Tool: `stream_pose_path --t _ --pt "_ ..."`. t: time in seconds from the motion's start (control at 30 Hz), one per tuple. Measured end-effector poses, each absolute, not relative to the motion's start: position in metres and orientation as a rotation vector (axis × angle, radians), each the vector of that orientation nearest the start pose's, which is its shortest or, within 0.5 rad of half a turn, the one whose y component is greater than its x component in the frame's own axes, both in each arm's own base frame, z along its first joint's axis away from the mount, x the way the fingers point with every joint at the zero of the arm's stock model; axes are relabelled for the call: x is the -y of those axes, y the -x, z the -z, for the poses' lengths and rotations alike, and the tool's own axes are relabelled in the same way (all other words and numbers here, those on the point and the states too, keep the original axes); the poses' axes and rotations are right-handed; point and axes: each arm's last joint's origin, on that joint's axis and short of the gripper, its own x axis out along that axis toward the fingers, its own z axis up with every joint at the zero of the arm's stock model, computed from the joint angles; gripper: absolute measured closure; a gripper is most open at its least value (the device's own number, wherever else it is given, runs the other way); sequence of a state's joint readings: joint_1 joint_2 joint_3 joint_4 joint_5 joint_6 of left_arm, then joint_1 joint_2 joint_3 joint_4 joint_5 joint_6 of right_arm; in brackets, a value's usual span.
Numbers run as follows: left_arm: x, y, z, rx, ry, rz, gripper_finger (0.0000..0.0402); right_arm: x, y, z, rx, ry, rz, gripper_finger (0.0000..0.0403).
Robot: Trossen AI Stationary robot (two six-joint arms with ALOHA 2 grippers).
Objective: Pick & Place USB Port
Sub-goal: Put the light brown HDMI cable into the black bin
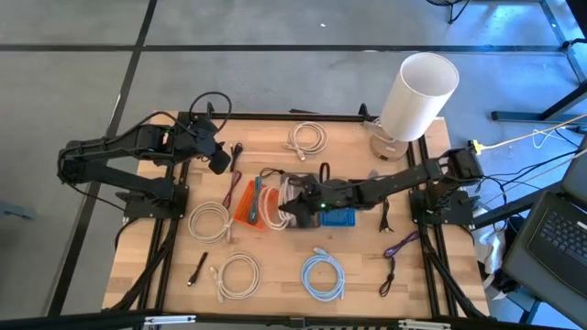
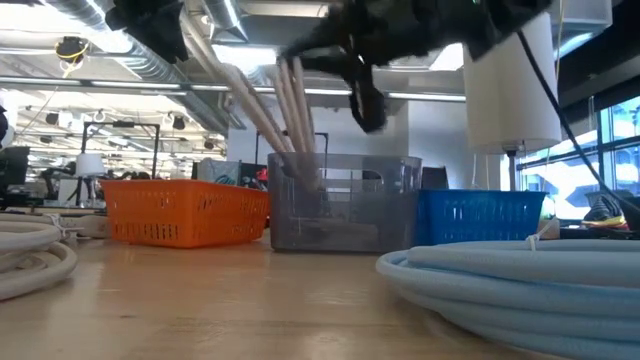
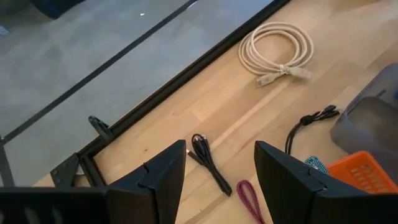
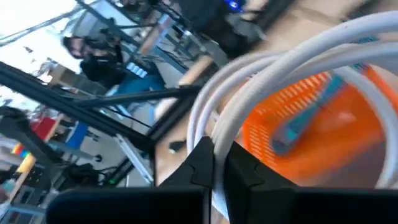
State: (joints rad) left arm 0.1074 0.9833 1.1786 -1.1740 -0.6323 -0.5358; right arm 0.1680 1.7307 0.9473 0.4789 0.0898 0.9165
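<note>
In the high view my right gripper (image 1: 292,214) reaches over the middle of the table and is shut on a coiled white USB cable (image 1: 269,209). The coil hangs over a grey see-through bin (image 2: 345,205). That bin stands between an orange basket (image 2: 185,210) and a blue basket (image 2: 480,215). In the low view the white strands (image 2: 292,110) run down into the grey bin. My left gripper (image 3: 217,180) is open and raised at the far left of the table, above a black cable (image 3: 208,163), touching nothing. My right gripper pinches several strands of the white coil (image 4: 219,134) between its two shut fingers. The fingers lie across the strands and come slanting down from the table's right side. The loops hang below the fingers, and their lower ends reach behind the grey bin's wall (image 2: 300,175).
The orange basket (image 4: 323,124) holds a teal cable. On the table lie white coils (image 1: 209,222) (image 1: 238,275) (image 1: 307,137), a light blue coil (image 1: 323,277), a purple cable (image 1: 401,246) and a small black piece (image 1: 197,270). A white cylinder (image 1: 417,96) stands at the far right.
</note>
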Motion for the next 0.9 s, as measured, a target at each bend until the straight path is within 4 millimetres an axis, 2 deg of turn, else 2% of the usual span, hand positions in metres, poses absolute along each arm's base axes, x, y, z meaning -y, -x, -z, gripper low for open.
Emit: stream_pose_path --t 0.07,0.23,0.43,0.7,0.77,0.9 --pt "-0.033 -0.151 -0.354 -0.750 0.213 -0.909 0.0217 -0.058 -0.359 -0.192 -0.338 -0.885 0.086 0.0390" --pt "-0.033 -0.151 -0.354 -0.748 0.213 -0.910 0.0217 -0.055 -0.348 -0.179 -0.303 -0.917 0.088 0.0390" --pt "-0.034 -0.152 -0.355 -0.729 0.220 -0.908 0.0217 -0.043 -0.337 -0.162 -0.335 -0.971 0.141 0.0390" --pt "-0.034 -0.158 -0.360 -0.664 0.225 -0.889 0.0217 -0.029 -0.338 -0.160 -0.366 -1.035 0.120 0.0386" --pt "-0.034 -0.158 -0.359 -0.665 0.225 -0.885 0.0217 -0.027 -0.339 -0.161 -0.357 -1.043 0.122 0.0368" --pt "-0.034 -0.158 -0.359 -0.666 0.225 -0.884 0.0217 -0.025 -0.339 -0.162 -0.346 -1.064 0.114 0.0304"
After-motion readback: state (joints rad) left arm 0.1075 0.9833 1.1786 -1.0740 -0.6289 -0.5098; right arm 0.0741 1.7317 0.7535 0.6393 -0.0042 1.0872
